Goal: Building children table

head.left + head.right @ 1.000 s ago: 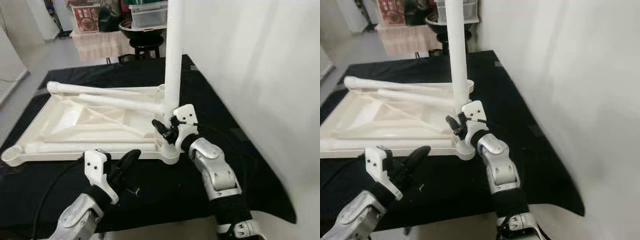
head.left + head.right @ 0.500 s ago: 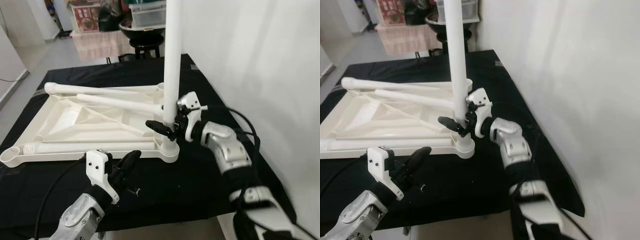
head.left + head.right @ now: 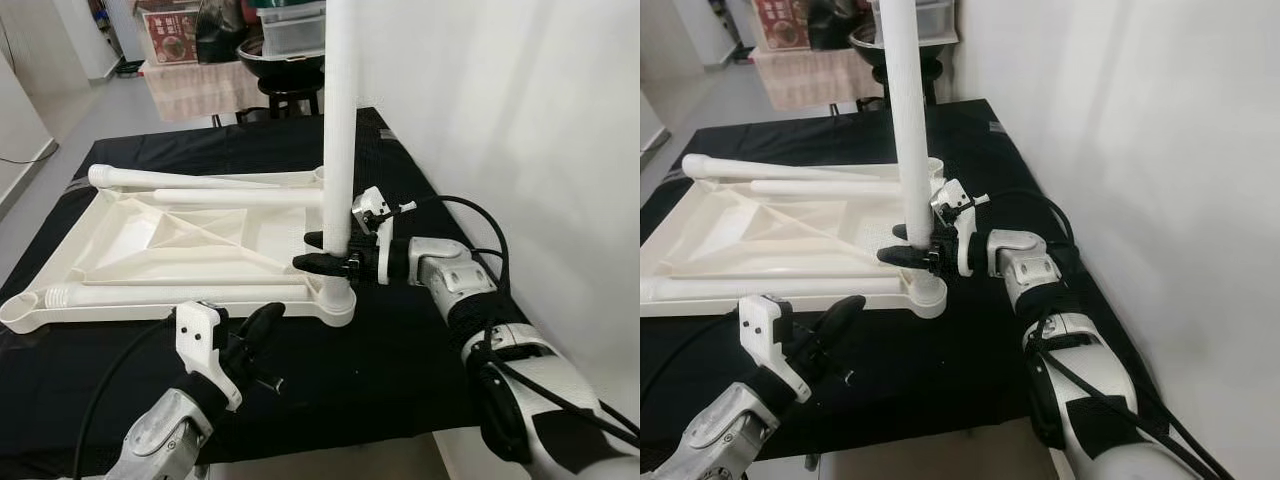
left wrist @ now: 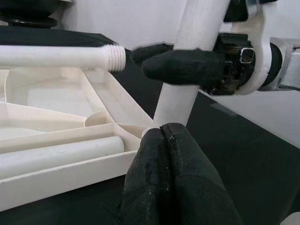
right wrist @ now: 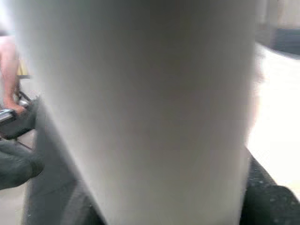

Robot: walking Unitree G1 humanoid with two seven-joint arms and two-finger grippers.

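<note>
White plastic throughout: upturned children's tabletop point(image 3: 170, 240) lying flat on the black-covered bench point(image 3: 400, 350), ribbed underside up, near the bench's left edge. Right arm bent at the elbow, forearm reaching level and leftward across the bench, wrist turned so the right gripper point(image 3: 322, 252) lies horizontal, its two black fingers point(image 3: 318, 263) clasped around the upright table leg point(image 3: 338, 130) a little above the corner socket point(image 3: 340, 303). Leg standing vertical in the tabletop's near right corner, long axis straight up, top end running out of the head views. Pressed close against the right wrist camera as a broad pale column point(image 5: 140, 108). Two loose legs point(image 3: 200, 180) lying flat across the tabletop's far side, long axes left to right, one threaded end point(image 4: 115, 57) pointing toward the standing leg. Third loose leg point(image 3: 180, 291) lying along the near edge, also left to right. Left arm raised low at the near left, forearm angled up and forward, left gripper point(image 3: 262, 325) with fingers pressed together, empty, aimed at the socket, just short of the tabletop's near rim.
</note>
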